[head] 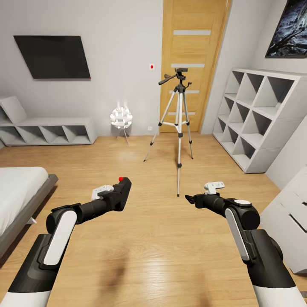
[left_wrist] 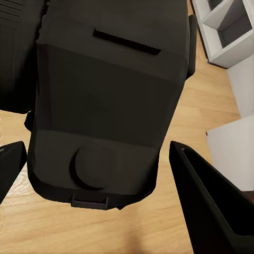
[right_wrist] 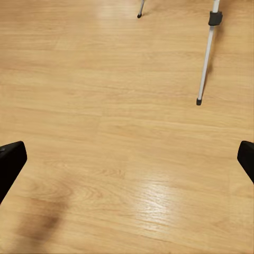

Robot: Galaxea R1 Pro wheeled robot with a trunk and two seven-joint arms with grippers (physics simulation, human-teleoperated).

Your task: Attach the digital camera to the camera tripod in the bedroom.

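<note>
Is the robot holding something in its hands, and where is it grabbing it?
The left gripper holds the digital camera by its boxy body, one finger at each side. The right gripper is open, holding nothing.

No legible text, label, brand, number or sign appears on any surface. The digital camera (head: 120, 192) carries only a plain red button, unmarked; its dark body in the left wrist view (left_wrist: 106, 111) bears no lettering. The small wall plate (head: 152, 66) beside the wooden door (head: 192, 64) shows a red dot and no characters.
</note>
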